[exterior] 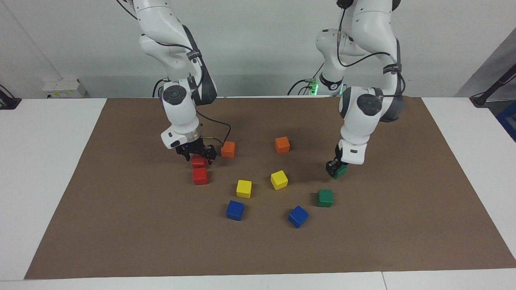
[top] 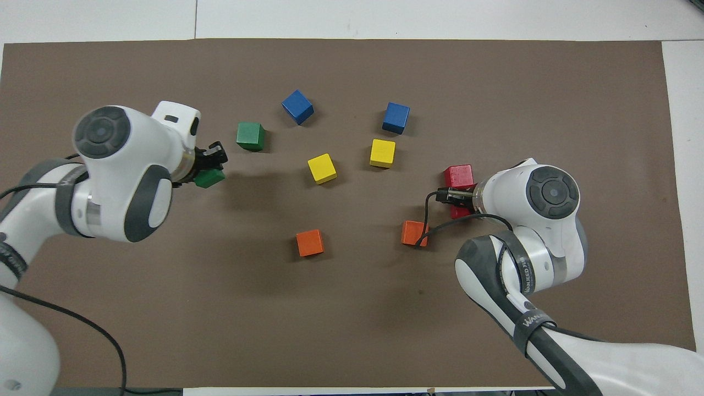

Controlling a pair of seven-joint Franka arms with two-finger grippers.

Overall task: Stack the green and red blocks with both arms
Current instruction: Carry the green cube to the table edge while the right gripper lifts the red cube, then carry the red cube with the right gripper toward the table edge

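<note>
Facing view: pinching the held green block (exterior: 340,172) between the pressed-in fingertips of the left hand (exterior: 335,168), over bare brown mat (exterior: 121,225) on the counter (exterior: 40,181). Apparently carrying it just clear of the mat, tilted a little and turned corner-on. Resting flat near that hand and apart from it: the second green block (exterior: 325,197). Hovering with fingers spread, the right hand (exterior: 197,153), directly above the farther red block (exterior: 198,162). Sitting just beside that block, toward the camera: the nearer red block (exterior: 200,176). Touching or not, impossible to tell.

Overhead view: showing the left hand (top: 212,162) gripping the held green block (top: 209,177) by one end, with the second green block (top: 250,136) just off its tip. Covering most of the farther red block (top: 461,211), the right hand (top: 454,196); peeking out past it, the nearer red block (top: 458,176).

Risking, by judgement:
- Setting the tilted green block down crooked and toppling it off its partner.
- Nudging the neighbouring red block while closing.

Being cubes, having no long axis; only the twist about the vertical mattering.
</note>
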